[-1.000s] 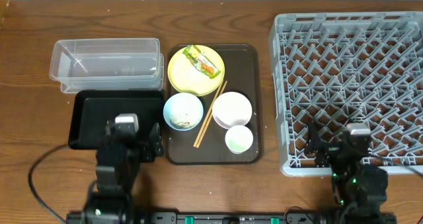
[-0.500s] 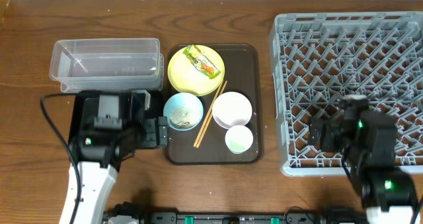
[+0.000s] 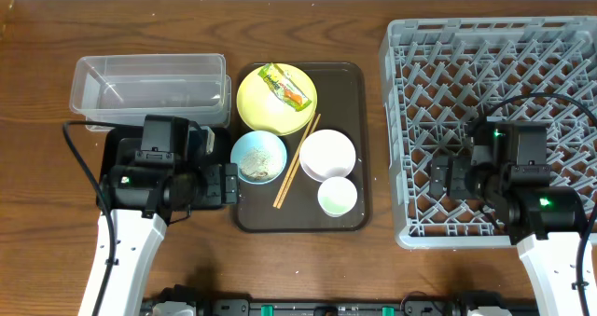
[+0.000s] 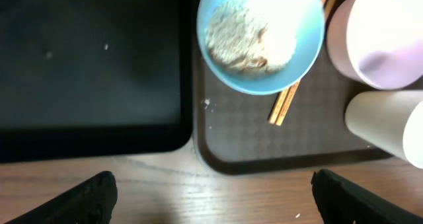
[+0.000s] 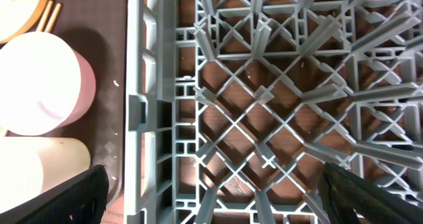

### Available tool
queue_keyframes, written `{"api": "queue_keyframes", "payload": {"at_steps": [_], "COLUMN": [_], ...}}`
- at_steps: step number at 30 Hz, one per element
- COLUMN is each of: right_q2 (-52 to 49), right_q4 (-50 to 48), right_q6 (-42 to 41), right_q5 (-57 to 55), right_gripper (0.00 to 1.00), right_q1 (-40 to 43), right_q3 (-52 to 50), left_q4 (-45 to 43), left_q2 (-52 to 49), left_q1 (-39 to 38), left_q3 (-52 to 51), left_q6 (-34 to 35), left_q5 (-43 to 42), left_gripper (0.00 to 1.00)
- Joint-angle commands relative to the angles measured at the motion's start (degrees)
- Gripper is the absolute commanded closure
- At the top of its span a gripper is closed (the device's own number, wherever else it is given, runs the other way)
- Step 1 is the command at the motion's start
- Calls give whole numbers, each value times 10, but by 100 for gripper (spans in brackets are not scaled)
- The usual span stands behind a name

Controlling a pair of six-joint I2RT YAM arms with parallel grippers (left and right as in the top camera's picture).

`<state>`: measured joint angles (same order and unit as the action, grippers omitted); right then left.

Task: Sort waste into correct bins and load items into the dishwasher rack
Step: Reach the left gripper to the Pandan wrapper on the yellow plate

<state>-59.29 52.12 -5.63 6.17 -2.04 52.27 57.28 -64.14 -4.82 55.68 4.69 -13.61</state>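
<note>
The left gripper (image 4: 213, 199) is spread wide and holds nothing. Only its two dark fingertips (image 4: 92, 192) show, at the bottom corners of the wrist view, over a strip of bare wooden table (image 4: 198, 184). Just ahead is the seam between the shallow black rectangular tray (image 4: 92, 65) and the dark brown serving tray (image 4: 244, 141).

On the brown tray, the light blue bowl (image 4: 261, 42) holds white rice-like scraps (image 4: 246, 34) and hides the middle of the wooden chopsticks (image 4: 285, 106). The white bowl (image 4: 383, 39) and the small pale cup (image 4: 390, 128) are cut off at the right edge.

From overhead, the left arm covers much of the black tray. The chopsticks run diagonally, from the round yellow plate (image 3: 270, 106) down to the left. The green-and-orange wrapper (image 3: 284, 86) lies slantwise on the plate. The clear plastic tub (image 3: 149, 90) sits behind the black tray.

The right gripper (image 5: 218, 204) is also wide and empty, over the pegged grid of the grey rack. Only a narrow gap separates the rack from the brown tray.
</note>
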Motion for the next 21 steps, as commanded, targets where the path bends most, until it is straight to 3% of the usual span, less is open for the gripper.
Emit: {"api": "queue_keyframes", "payload": {"at_steps": [1,6,15,21], "right_q2": [2,1,1,1], "right_q4": [1,1,1,1], "right_q6": [3,-1,-1,-1], "right_q5": [14,14,23,23], "right_gripper": [1,1,1,1], "right_q1": [3,3,2,2], "right_q3": [13,13,13,13], "left_q4": [-25,-76,-112,-237], "left_q2": [-2,-20,-166,-247], "left_q1": [0,0,0,-13], "left_q3": [8,32,174,191], "left_q6": [5,5,5,5], "left_q5": [-36,-67,-63,-63], "left_gripper": [4,4,4,6]}}
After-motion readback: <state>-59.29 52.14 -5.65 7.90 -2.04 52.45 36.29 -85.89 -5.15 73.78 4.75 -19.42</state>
